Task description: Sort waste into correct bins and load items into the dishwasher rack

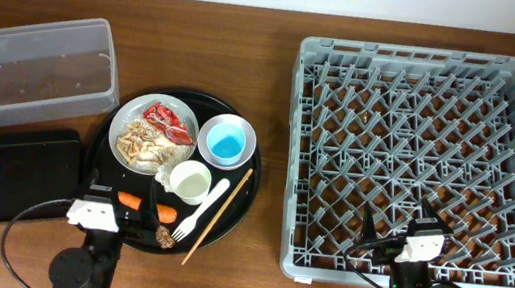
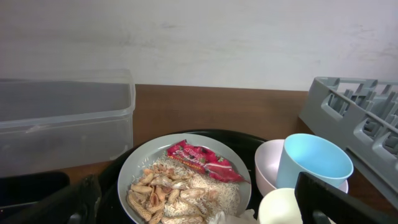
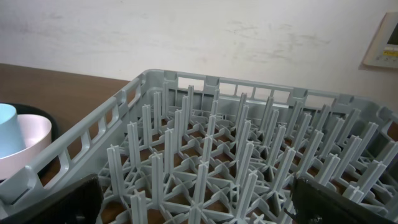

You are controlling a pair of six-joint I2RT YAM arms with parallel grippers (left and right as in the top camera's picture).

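Note:
On the round black tray, a white plate (image 1: 128,134) holds beige scraps (image 1: 144,143) and a red wrapper (image 1: 168,121). A white tissue wad (image 1: 164,173) lies at the plate's rim. A light-blue cup (image 1: 226,143) stands in a pale pink bowl (image 1: 246,134). In front of them are a white cup (image 1: 191,182), fork (image 1: 201,213), chopsticks (image 1: 219,216), orange carrot pieces (image 1: 130,201) and a brown lump (image 1: 164,238). My left gripper (image 1: 101,191) is open and empty at the tray's near edge, facing the plate (image 2: 143,168). My right gripper (image 1: 399,217) is open and empty over the grey rack's (image 1: 418,151) near edge.
The clear tub (image 1: 36,67) stands at the back left and the flat black tray (image 1: 6,174) lies in front of it. The round black tray (image 1: 238,207) sits between them and the rack. The rack holds only its upright pegs (image 3: 205,155).

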